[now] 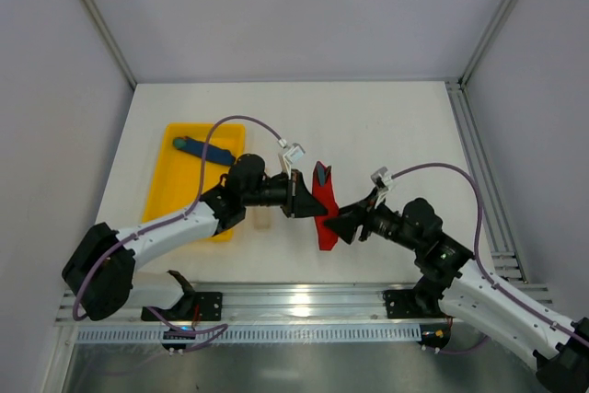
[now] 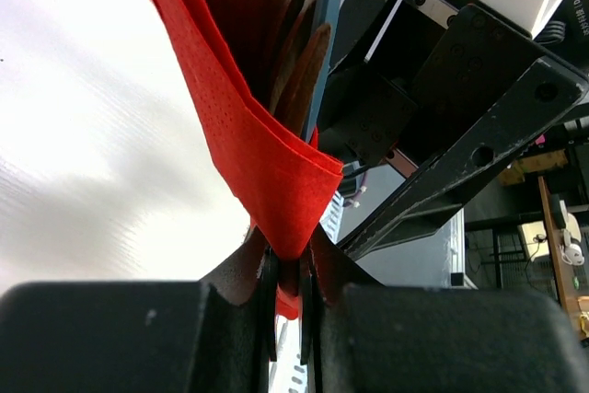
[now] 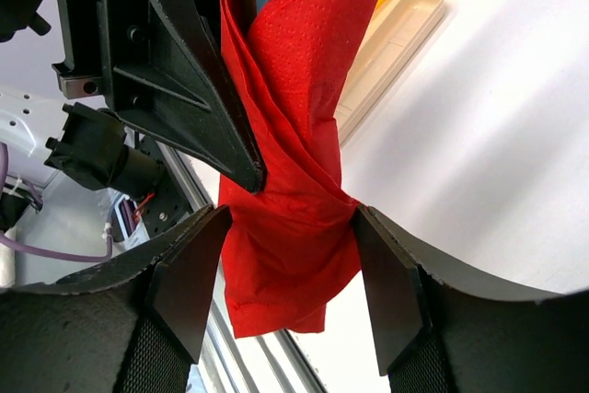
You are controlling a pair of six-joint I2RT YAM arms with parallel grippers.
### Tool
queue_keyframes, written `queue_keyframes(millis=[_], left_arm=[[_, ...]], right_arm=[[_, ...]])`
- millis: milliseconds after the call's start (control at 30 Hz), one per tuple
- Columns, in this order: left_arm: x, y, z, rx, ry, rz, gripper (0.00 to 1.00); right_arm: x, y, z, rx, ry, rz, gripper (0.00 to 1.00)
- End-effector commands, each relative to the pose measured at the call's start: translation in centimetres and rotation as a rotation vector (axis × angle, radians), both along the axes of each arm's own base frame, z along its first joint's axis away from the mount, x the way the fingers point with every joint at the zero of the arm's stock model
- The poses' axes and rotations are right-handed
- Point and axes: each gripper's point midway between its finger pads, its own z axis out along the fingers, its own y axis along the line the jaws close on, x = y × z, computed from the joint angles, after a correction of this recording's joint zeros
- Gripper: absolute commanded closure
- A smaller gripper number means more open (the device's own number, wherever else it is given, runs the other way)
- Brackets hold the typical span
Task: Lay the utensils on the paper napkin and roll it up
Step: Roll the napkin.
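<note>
Over the white table (image 1: 386, 126), to the right of the yellow tray (image 1: 166, 195), the two arms meet nose to nose. The right gripper (image 3: 285, 264) stands fairly wide, its pads open around the bunched paper napkin (image 1: 322, 207). The left gripper (image 2: 287, 275) is almost closed, nipping the napkin's folded edge. The red sheet is held up between them, with brownish utensils (image 2: 293, 52) tucked in its fold.

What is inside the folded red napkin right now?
Brownish wooden utensils and a slim teal-blue edge show in the open fold of the napkin; their lower ends and count are covered.
</note>
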Motion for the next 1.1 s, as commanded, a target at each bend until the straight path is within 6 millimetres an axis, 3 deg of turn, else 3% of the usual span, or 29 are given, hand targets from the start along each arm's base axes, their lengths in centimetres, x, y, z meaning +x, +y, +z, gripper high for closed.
queue_keyframes(millis=[0,367,800,933,1067], left_arm=[[-0.8,-0.1,2.8,-0.049,-0.074,-0.047,1.00],[-0.5,-0.1,3.5,-0.040,-0.092,-0.042,1.00],[-0.8,-0.3,3.5,-0.053,-0.097,-0.067,1.00],[-0.8,-0.1,3.7,-0.057,-0.109,-0.065,1.00],[-1.0,-0.1,4.1,-0.078,-0.118,-0.068,1.00]], right_arm=[[-0.1,-0.3,1.2,0.015,-0.037,-0.005,0.33],[-0.4,-0.5,-0.4,-0.019,0.003,-0.002,0.32],[-0.8,1.2,2.0,0.094,-0.085,0.092,0.34],[-1.1,1.1,1.9,0.112,-0.096,0.095,0.44],[-1.1,0.7,2.1,0.127,-0.116,0.081,0.64]])
